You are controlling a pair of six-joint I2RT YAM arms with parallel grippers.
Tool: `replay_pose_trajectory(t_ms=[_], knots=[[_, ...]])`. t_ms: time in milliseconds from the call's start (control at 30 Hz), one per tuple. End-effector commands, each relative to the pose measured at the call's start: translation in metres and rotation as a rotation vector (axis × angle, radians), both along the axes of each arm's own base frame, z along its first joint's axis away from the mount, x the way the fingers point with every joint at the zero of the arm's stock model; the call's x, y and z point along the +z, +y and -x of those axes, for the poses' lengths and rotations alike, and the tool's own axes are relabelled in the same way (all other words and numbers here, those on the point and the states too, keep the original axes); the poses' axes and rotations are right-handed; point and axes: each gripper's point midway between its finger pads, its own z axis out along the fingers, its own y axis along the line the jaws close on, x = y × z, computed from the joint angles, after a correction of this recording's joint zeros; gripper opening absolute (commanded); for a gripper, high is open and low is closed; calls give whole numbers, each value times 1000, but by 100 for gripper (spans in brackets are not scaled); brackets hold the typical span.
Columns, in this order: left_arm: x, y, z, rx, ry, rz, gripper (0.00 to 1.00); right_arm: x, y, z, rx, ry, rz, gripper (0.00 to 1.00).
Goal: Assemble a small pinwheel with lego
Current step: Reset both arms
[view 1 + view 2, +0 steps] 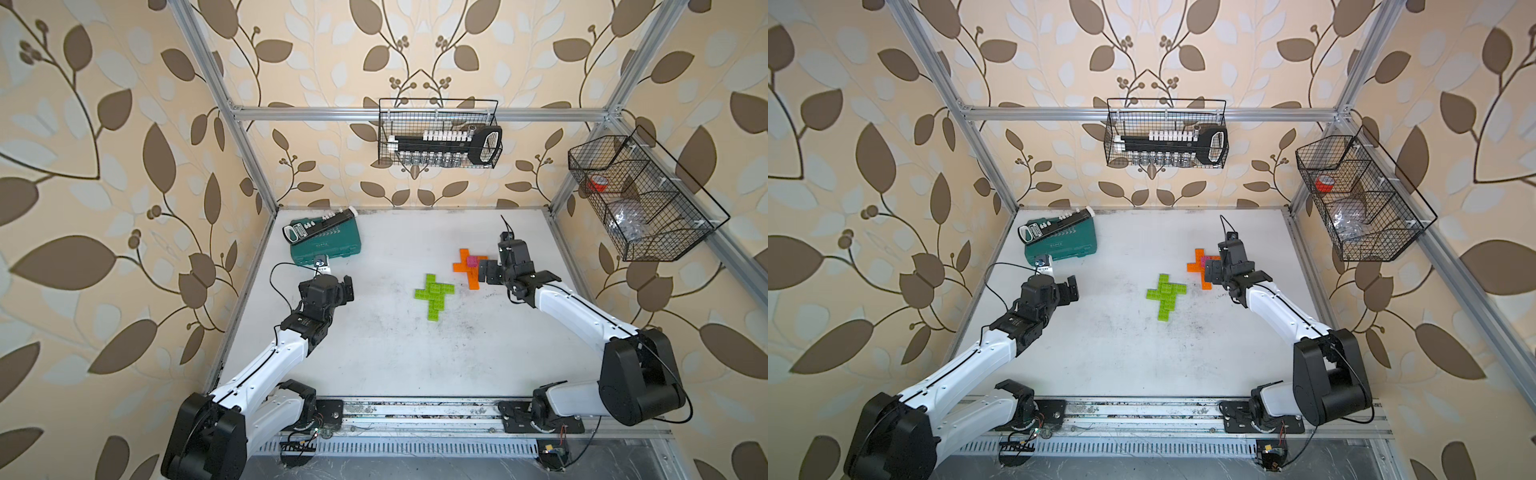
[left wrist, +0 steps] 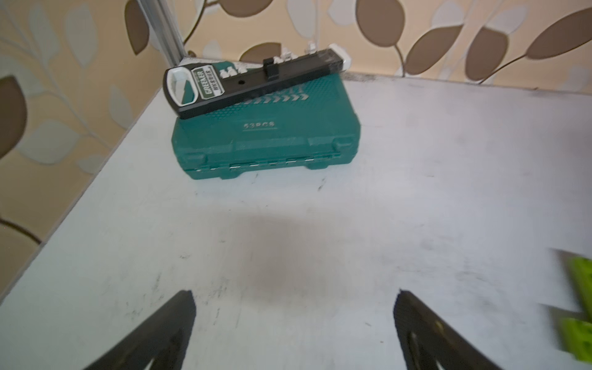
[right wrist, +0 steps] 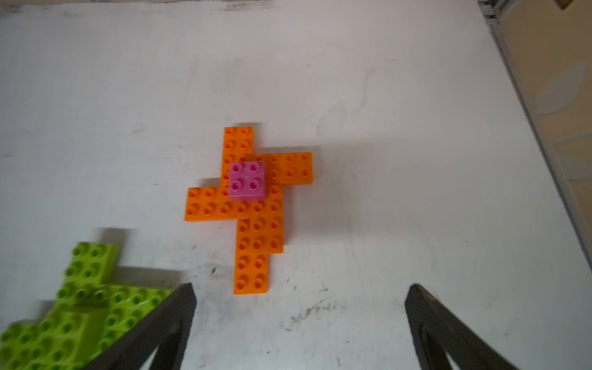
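Observation:
The lego forms two flat pinwheel crosses on the white table. The orange cross (image 1: 468,272) (image 1: 1200,270) (image 3: 256,224) lies at the right rear, and a small pink brick (image 1: 471,261) (image 3: 246,181) sits on its centre. The lime green cross (image 1: 434,296) (image 1: 1166,296) (image 3: 80,307) lies near the middle, its edge showing in the left wrist view (image 2: 581,307). My right gripper (image 1: 485,271) (image 3: 301,288) hovers open just beside the orange cross, with nothing between its fingers. My left gripper (image 1: 348,289) (image 2: 294,293) is open and empty over bare table at the left.
A teal tool case (image 1: 332,249) (image 2: 266,141) lies at the back left with a black socket rail (image 1: 318,226) resting on it. Two wire baskets hang above, one on the back rail (image 1: 440,133) and one on the right side (image 1: 640,199).

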Motion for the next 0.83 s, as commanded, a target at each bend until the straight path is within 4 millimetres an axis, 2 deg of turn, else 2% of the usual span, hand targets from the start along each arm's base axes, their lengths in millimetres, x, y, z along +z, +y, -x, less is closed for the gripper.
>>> replay_pose_trajectory(t_ms=[0, 67, 100, 167, 233, 267, 300, 333, 400, 467, 733, 800], knots=[[7, 15, -18, 30, -122, -104, 99, 17, -20, -15, 16, -200, 111, 99], [-11, 8, -22, -29, -150, -102, 99, 5, -27, -18, 25, -232, 129, 98], [-14, 8, -24, -42, -173, -103, 99, 2, -27, -21, 32, -248, 139, 98], [-16, -6, -31, -150, -177, -110, 99, -18, -30, -25, 37, -264, 137, 98], [-29, 1, -38, -159, -186, -78, 99, -29, -34, -24, 36, -277, 110, 98], [-46, 6, -41, -164, -174, -42, 99, -26, -36, -21, 41, -278, 70, 98], [-47, 13, -48, -144, -196, -50, 99, -27, -37, -18, 58, -317, 32, 98], [-46, 14, -54, -137, -167, -39, 99, -27, -43, -11, 54, -359, -1, 98], [-61, 26, -57, -97, -50, 19, 99, -28, -50, -7, 26, -430, -18, 98], [-55, 28, -57, -86, -69, 22, 99, -32, -48, -8, 35, -370, -16, 98], [-62, 33, -61, -63, -43, 29, 99, -31, -47, -7, 34, -384, 1, 98], [-57, 32, -54, -66, -69, 33, 99, -31, -46, -7, 34, -384, 4, 98]])
